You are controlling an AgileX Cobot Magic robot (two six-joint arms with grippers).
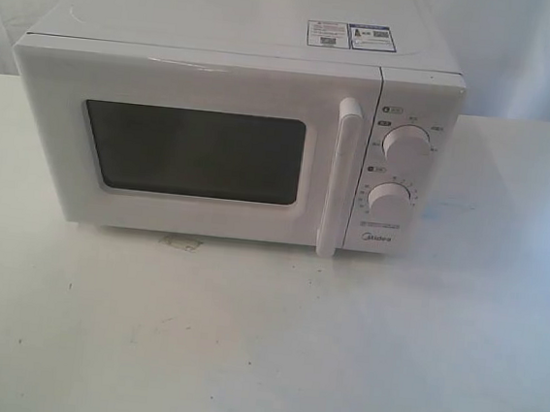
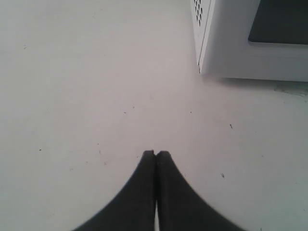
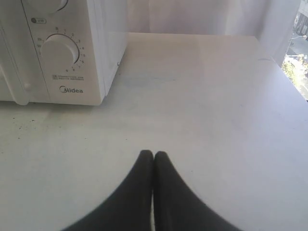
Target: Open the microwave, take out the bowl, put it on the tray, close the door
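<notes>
Count: microwave (image 1: 223,35) 1; door (image 1: 199,87) 1; window (image 1: 194,152) 1; bar handle (image 1: 337,178) 1. Right of frame: upper knob (image 1: 405,144) plus lower knob (image 1: 392,198), 2. Stickers (image 1: 328,34), upper centre, 2. Left gripper (image 2: 155,154) plus right gripper (image 3: 153,154), 2.

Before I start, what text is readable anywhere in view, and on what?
"Midea": microwave knob panel, under the lower knob.
Numbers round that knob: small but readable in the right wrist view.
Stickers on top: print too small.
Labels beside the knobs: too small.

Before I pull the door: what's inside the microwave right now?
Cannot tell: the door of the microwave is shut and its dark window shows nothing through. Any bowl inside is hidden.
</notes>
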